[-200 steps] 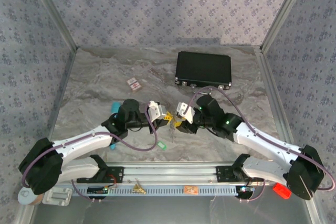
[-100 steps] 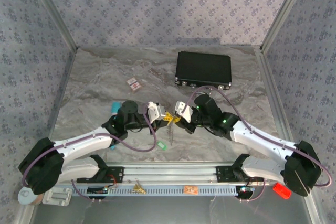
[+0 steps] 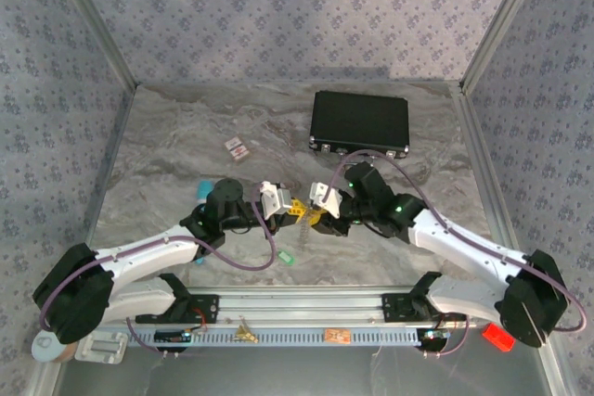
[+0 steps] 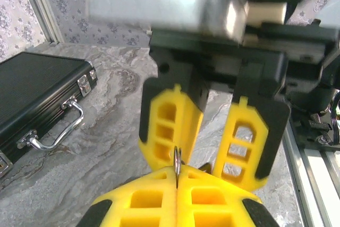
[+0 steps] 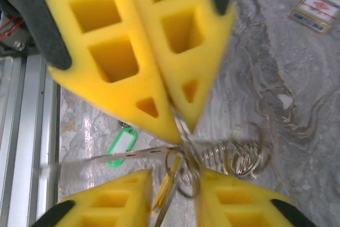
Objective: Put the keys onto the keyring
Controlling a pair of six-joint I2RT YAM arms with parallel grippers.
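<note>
My left gripper [image 3: 297,206] is shut on the thin silvery keyring [image 4: 177,159], holding it edge-on above the table's middle. In the right wrist view its coiled silvery rim [image 5: 241,158] hangs below the left gripper [image 5: 180,123]. My right gripper [image 3: 314,217] faces it tip to tip, jaws apart. The yellow-headed key [image 5: 166,190] and a small ring dangle in the gap between its fingers [image 5: 101,203], touching neither. The green key [image 3: 285,255] tag lies on the table just below both grippers, and shows again as the green key [image 5: 119,144] tag in the right wrist view.
A black case [image 3: 360,122] lies shut at the back right. A red-and-white card [image 3: 238,147] sits at the back left, and a teal object [image 3: 203,189] lies partly under the left arm. The metal rail [image 3: 297,308] runs along the near edge.
My right gripper has stayed almost in place. The left arm has held still with the keyring.
</note>
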